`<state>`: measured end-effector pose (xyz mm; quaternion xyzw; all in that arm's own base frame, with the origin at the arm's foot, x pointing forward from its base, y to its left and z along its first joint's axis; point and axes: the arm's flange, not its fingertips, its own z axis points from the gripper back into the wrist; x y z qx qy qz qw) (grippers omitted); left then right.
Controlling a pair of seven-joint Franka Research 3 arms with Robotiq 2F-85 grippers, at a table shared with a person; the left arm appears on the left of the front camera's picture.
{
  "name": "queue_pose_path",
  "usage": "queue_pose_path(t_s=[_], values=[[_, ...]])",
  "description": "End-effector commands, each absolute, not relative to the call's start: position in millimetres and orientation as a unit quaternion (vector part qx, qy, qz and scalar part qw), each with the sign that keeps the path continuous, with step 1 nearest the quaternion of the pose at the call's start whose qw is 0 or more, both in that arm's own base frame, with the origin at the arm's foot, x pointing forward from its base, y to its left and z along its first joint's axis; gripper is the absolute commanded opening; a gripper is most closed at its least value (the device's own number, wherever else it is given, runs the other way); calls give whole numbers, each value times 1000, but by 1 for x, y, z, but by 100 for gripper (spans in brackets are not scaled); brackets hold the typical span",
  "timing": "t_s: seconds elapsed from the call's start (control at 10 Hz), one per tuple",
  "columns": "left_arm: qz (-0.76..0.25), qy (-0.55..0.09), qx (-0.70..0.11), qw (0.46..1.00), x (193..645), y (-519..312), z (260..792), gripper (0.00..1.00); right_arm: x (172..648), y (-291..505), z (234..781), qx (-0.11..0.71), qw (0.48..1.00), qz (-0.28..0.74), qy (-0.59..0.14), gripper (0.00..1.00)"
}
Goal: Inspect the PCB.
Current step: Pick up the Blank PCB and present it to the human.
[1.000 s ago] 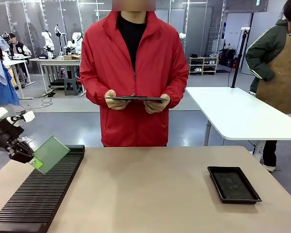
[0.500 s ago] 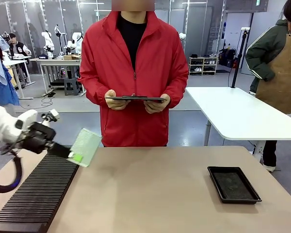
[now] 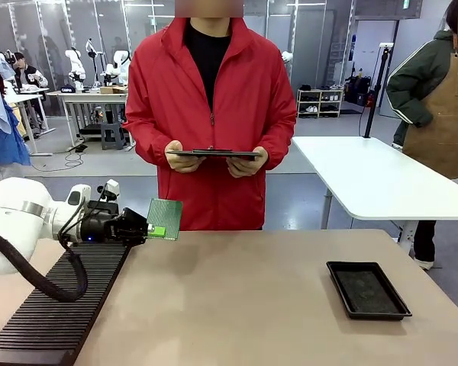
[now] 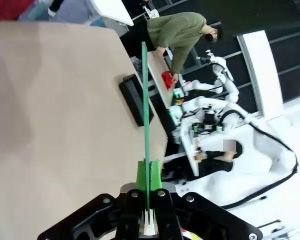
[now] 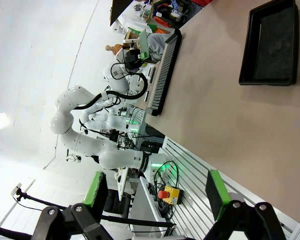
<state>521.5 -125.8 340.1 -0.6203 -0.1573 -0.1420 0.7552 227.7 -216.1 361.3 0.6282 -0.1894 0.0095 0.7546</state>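
Observation:
My left gripper [image 3: 151, 229] is shut on the lower edge of the PCB [image 3: 166, 218], a thin green board with a speckled face, and holds it upright above the table's far left part, just right of the black slotted rack [image 3: 57, 305]. In the left wrist view the PCB [image 4: 145, 115] stands edge-on between the green pads [image 4: 141, 179]. My right gripper [image 5: 152, 192] is open, its green pads [image 5: 214, 192] wide apart and nothing between them, high above the table. The person in the red jacket holds a dark tablet [image 3: 213, 154] with both hands.
A shallow black tray [image 3: 368, 290] lies on the table's right side, also in the right wrist view as the black tray [image 5: 270, 45]. The slotted rack runs along the table's left edge. A second person in an apron stands by a white table [image 3: 374, 179] behind.
My left arm has carried the PCB from over the rack's far end rightward toward the person, turning it from a slanted pose to upright. The person and the tablet have stayed put.

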Motion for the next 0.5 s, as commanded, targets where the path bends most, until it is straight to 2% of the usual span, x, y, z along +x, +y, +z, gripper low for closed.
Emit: queue_pose_path(t_s=[0.0,0.2,0.4], values=[[-98,-104,-681,718,536,-112,343,3,227,-216,362,631,751,11,-193,100],[-83,-62,-696,711,544,-92,337,3,227,-216,362,631,751,11,-193,100],[-68,-56,-702,707,548,-84,334,3,227,-216,362,631,751,11,-193,100]])
